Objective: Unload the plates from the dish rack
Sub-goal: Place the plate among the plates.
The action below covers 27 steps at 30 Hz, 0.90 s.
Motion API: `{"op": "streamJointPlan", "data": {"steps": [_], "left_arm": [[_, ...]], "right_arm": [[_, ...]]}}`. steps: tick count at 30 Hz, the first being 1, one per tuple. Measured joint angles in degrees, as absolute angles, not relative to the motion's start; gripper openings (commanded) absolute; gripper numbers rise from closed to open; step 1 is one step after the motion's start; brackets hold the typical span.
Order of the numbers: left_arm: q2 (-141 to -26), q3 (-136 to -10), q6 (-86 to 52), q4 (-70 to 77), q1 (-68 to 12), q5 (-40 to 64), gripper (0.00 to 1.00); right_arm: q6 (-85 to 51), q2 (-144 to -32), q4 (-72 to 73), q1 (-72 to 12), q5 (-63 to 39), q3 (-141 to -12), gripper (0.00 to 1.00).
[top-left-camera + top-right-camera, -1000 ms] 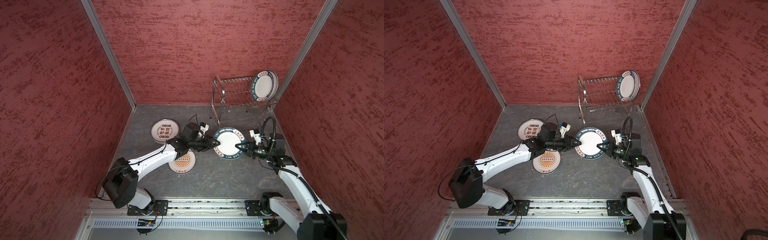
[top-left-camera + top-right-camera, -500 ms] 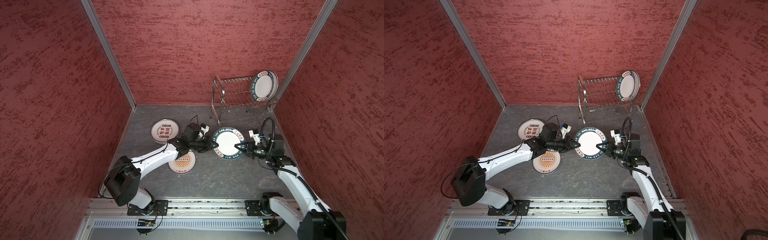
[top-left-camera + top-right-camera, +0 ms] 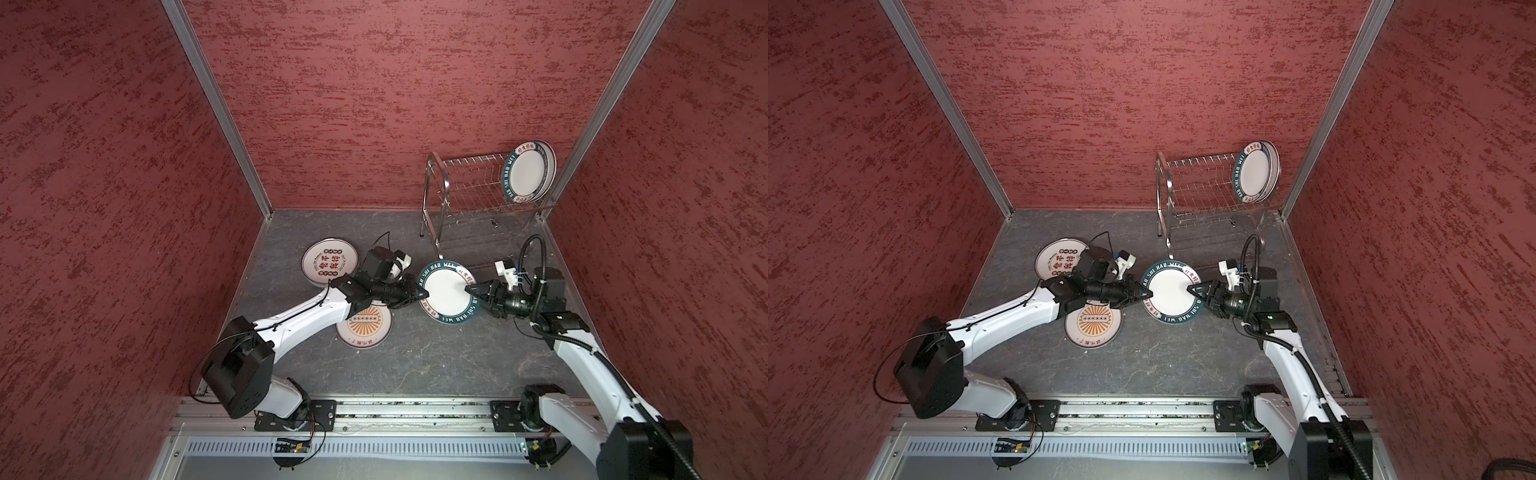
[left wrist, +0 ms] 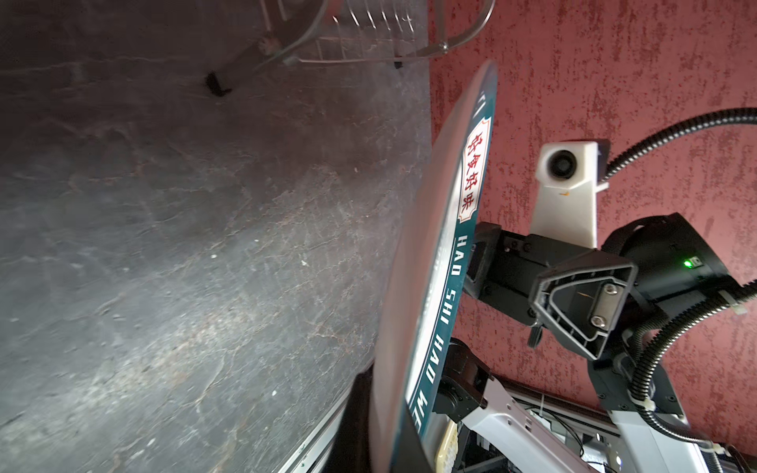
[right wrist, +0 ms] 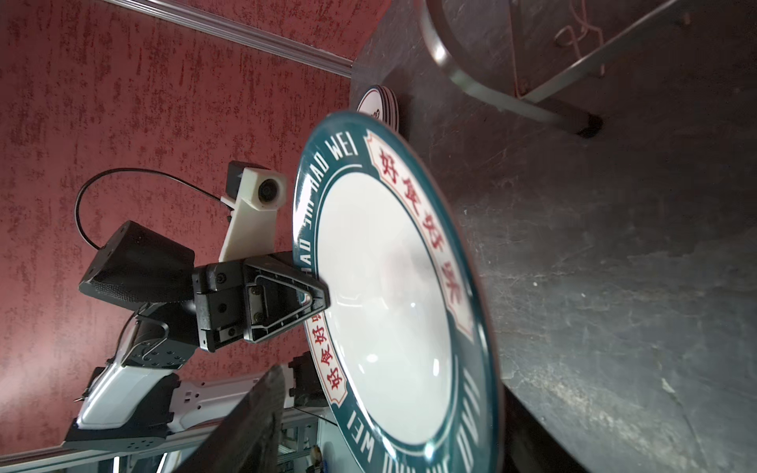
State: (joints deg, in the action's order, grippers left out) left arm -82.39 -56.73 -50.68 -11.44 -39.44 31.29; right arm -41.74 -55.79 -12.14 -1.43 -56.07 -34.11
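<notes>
Plates (image 3: 329, 262) lie on grey floor (image 3: 415, 361), red walls (image 3: 395, 104).

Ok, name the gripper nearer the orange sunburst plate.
Left. The left gripper, shut on the teal-rimmed plate, hangs beside the orange sunburst plate; the right gripper is at the teal-rimmed plate's opposite rim, farther away.

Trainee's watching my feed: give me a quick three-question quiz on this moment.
1. True or false: the left gripper is shut on the rim of the teal-rimmed plate between the arms.
2. The racked plates stand in the dish rack at: A its right-wall end; B its middle; C its left end.
3. Which gripper's jaws stand open at that plate's opposite rim?
Key: 1 true; 2 A; 3 the right gripper.
</notes>
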Motion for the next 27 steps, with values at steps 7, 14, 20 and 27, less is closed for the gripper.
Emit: {"op": "streamJointPlan", "data": {"steps": [7,14,20,27], "left_arm": [[-69.82,-50.65,-50.02,-19.92,-31.42,30.30,0.00],[-57.93,-46.06,-47.94,-31.64,-20.36,27.97,0.00],[-52.69,-43.75,-46.39,-42.00,-14.46,24.32,0.00],[-51.81,-37.98,-45.60,-44.82,-11.03,23.33,0.00]], "right_arm": [[-35.83,-55.83,-22.94,-1.45,-42.72,-40.62,0.86],[-30.81,-56.55,-33.76,-1.45,-27.53,-47.35,0.90],[-28.88,-56.80,-39.86,-1.45,-17.15,-49.23,0.97],[-28.21,-57.56,-42.48,-1.45,-12.69,-49.34,0.99]]}}
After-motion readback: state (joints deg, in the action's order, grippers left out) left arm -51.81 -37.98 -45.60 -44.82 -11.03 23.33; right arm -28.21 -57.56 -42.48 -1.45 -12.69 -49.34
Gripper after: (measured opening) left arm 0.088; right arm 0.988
